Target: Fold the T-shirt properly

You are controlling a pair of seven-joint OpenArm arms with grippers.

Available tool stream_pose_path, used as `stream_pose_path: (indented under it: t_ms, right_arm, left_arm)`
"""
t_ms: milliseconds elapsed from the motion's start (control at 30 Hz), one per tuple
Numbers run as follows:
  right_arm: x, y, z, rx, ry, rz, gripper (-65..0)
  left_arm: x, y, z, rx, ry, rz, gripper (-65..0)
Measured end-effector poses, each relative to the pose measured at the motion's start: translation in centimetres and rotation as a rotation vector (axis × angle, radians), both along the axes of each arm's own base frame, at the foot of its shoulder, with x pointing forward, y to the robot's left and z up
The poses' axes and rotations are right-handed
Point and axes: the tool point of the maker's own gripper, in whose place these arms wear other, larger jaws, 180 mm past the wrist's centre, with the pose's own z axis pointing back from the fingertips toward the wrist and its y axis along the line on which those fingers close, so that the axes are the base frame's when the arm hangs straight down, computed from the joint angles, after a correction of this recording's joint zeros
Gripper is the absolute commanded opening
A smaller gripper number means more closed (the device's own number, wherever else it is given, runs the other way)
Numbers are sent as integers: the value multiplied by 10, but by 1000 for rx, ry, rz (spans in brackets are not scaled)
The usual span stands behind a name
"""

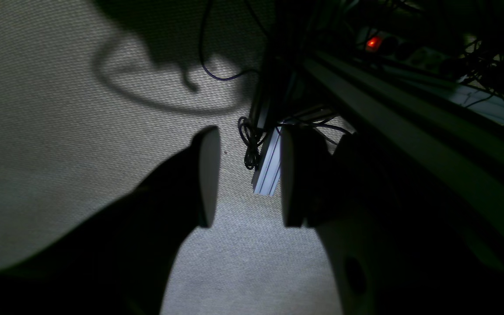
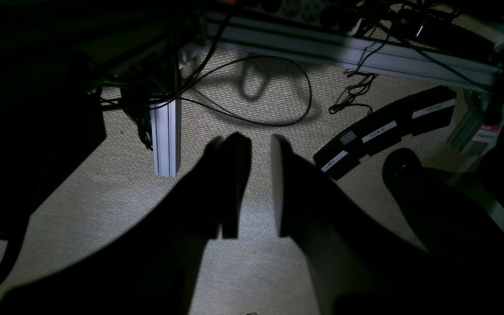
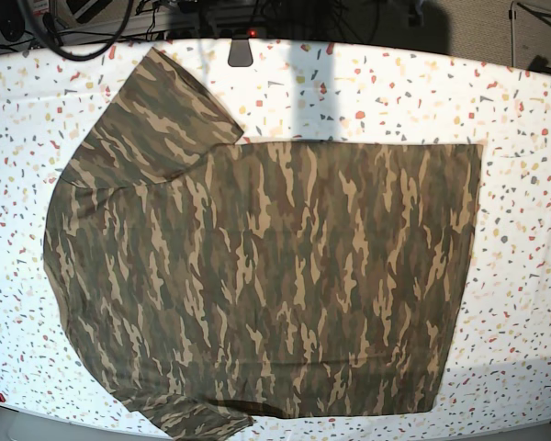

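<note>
The T-shirt (image 3: 266,285) lies flat on the speckled table (image 3: 523,138). Both jaws stand apart over what looks like dim carpet (image 1: 59,131), holding nothing; the left gap is wider.

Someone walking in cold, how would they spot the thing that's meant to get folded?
Look at the white speckled table in the base view. Spread flat across most of it lies the T-shirt, sleeves toward the left. Its camouflage print of olive, tan and brown streaks marks it out; it is the only cloth there.
</note>
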Motion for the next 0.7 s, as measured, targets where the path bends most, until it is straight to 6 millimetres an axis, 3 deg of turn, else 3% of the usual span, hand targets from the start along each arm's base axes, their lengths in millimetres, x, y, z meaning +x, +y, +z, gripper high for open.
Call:
stream_pose_path:
  t_ms: [567,700]
  right_arm:
    - [-2,-1,0,-14,10,80,-513]
    - [-10,-10,1,-21,6,84,-513]
  left_arm:
    - [0,0,0,0,0,0,-422]
    - [-1,0,0,1,2,0,-422]
